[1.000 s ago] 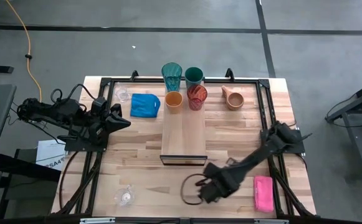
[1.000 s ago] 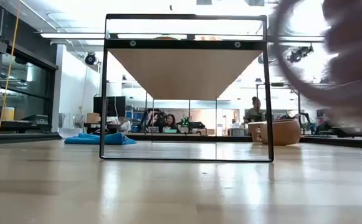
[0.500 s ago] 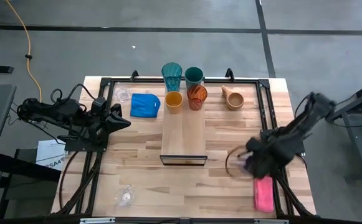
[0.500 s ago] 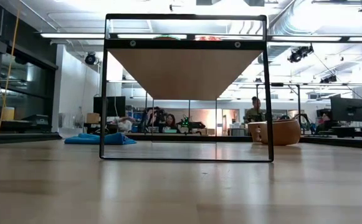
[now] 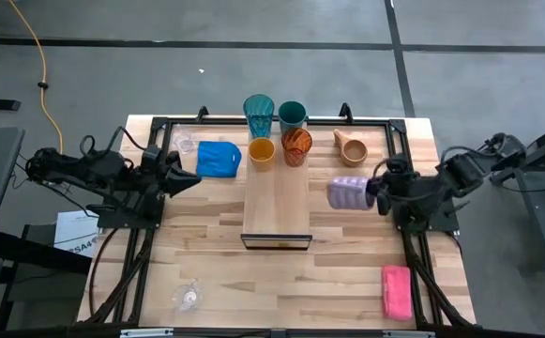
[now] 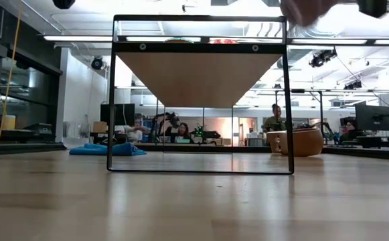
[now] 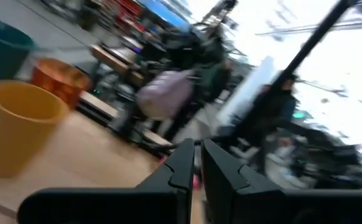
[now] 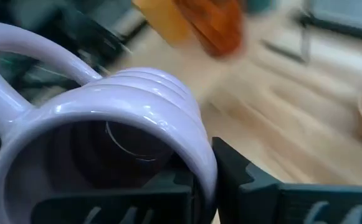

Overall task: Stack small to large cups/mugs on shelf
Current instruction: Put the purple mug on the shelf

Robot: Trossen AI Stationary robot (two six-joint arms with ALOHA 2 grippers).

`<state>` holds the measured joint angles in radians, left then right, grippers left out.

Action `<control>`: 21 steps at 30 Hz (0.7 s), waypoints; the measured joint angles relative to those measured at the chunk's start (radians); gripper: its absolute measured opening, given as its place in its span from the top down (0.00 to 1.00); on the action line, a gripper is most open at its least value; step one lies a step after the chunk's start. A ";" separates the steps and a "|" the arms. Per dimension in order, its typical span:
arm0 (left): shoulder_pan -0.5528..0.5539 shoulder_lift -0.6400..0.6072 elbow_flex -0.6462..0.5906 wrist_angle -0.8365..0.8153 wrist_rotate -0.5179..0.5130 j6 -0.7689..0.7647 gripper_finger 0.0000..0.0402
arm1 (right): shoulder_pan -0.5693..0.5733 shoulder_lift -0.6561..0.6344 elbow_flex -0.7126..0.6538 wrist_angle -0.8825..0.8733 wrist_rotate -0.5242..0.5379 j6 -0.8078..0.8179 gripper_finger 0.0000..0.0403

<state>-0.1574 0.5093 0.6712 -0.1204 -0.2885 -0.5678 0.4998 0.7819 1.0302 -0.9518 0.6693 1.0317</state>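
Lavender mug [image 5: 349,193] carried clear of the bench [image 5: 206,253], lying on its side just off the shelf's [image 5: 277,202] 3 o'clock edge. Right hand [image 5: 377,194] clamped on the mug rim, one finger inside the mouth, one outside; the right wrist view shows the wall pinched between them.

Mug looks like glazed ceramic: glossy, ribbed round the upper body, loop handle, thick wall. Judged stiff, fairly heavy for its size, slick where glazed, liable to chip if knocked on the metal frame. A rim pinch holds, but the mug may swing; ribs give a little purchase.

Left hand [image 5: 189,180] waits near the bench's 9 o'clock edge, fingers closed together on nothing.

At the shelf's 12 o'clock end, standing on the shelf:
- teal tumbler [image 5: 259,115], tall, translucent, ribbed
- green cup [image 5: 292,115]
- orange cup [image 5: 262,150], matte plastic, probably light
- red cup [image 5: 296,146], translucent, patterned

Tan mug [image 5: 351,147] stands upright at 1 o'clock. Clear glass [image 5: 188,297] at 7 o'clock, a second [image 5: 185,143] at 11; both likely fragile.

Shelf: pale wood plank, thin black frame, cups on its far end.
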 joint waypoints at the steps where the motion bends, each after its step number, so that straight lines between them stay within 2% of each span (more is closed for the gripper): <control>1: 0.000 0.006 0.000 0.000 -0.027 0.031 0.95 | -0.020 0.000 0.000 0.058 -0.006 -0.055 0.98; 5: 0.001 0.049 0.000 0.009 -0.086 0.216 0.97 | -0.083 0.018 0.000 0.237 -0.059 -0.236 0.98; 8: 0.001 0.083 0.000 0.018 -0.087 0.304 0.99 | -0.131 0.032 0.000 0.281 -0.097 -0.291 0.97; 14: 0.000 0.093 0.000 0.022 -0.045 0.225 1.00 | -0.197 0.037 0.000 0.288 -0.154 -0.316 0.98; 21: 0.000 0.091 0.000 0.024 -0.064 0.245 1.00 | -0.235 0.038 0.000 0.298 -0.234 -0.361 0.98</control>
<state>-0.1574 0.6006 0.6708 -0.0965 -0.3525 -0.3230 0.2653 0.8196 1.0306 -0.6540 0.4358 0.6709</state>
